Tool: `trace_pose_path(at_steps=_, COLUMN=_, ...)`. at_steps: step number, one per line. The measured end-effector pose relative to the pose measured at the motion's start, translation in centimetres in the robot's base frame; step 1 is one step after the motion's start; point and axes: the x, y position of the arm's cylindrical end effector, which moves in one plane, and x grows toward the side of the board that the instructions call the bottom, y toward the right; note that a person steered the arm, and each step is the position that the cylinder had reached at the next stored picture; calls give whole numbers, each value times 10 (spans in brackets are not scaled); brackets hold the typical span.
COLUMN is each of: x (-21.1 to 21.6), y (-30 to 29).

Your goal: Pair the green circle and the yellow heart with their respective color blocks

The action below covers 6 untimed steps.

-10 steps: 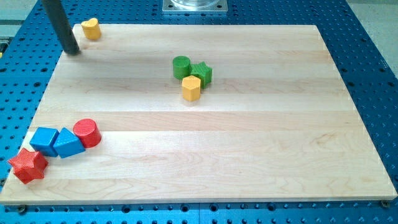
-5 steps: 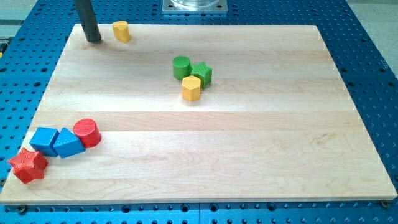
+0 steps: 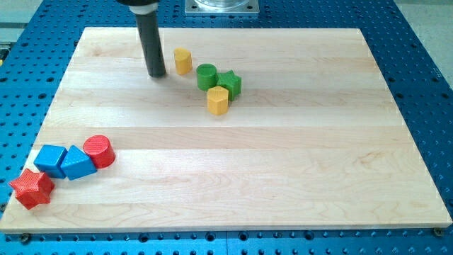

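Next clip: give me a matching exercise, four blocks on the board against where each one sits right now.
Blocks:
1. yellow heart
2. green circle
3. yellow hexagon
4. red star

Places:
A. bottom-left corner of the view
B. just right of my tip
C. below the green star
D. touching the green star's left side

Pairs: 1-B, 2-D, 3-C, 4-A

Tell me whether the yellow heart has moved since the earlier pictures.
Yes. The yellow heart has slid from the board's top-left corner toward the view's right and slightly down. It now sits just left of the unmoved green circle, with my tip at its left.
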Motion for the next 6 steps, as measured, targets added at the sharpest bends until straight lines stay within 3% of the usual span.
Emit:
trace_pose_path(at_steps=1, x=-51, y=26)
trace_pose_path(at_steps=2, x=-62, y=70)
trace_pose_path(at_steps=3, x=-13, y=76)
trace_pose_path(at_steps=5, x=-76, y=33)
trace_pose_path(at_steps=6, x=-16, y=47)
